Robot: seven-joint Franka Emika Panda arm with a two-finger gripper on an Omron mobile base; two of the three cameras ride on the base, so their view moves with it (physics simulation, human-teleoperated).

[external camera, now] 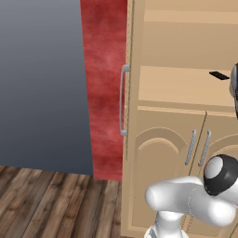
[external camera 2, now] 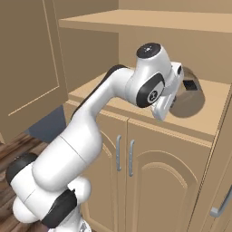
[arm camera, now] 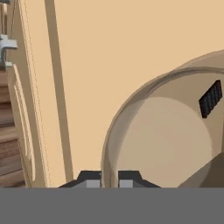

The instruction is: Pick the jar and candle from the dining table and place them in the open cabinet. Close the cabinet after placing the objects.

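The jar (external camera 2: pixel 194 99) is a smoky translucent glass cylinder standing on the middle shelf of the open cabinet (external camera 2: pixel 136 105). My arm reaches into the cabinet and the hand sits right over the jar. From above, the hand view shows the jar's round rim (arm camera: pixel 131 109), with the glass wall running between my two fingertips. The gripper (arm camera: pixel 110 179) is nearly closed, shut on that rim. The candle and the dining table are out of view.
A tiny flat black object (external camera: pixel 218 75) lies on the same shelf, seen through the jar (arm camera: pixel 211 99). The cabinet's left upper door (external camera 2: pixel 27 59) is swung open, its silver handle (external camera: pixel 123 100) at the edge. Arched lower doors (external camera 2: pixel 149 181) are closed.
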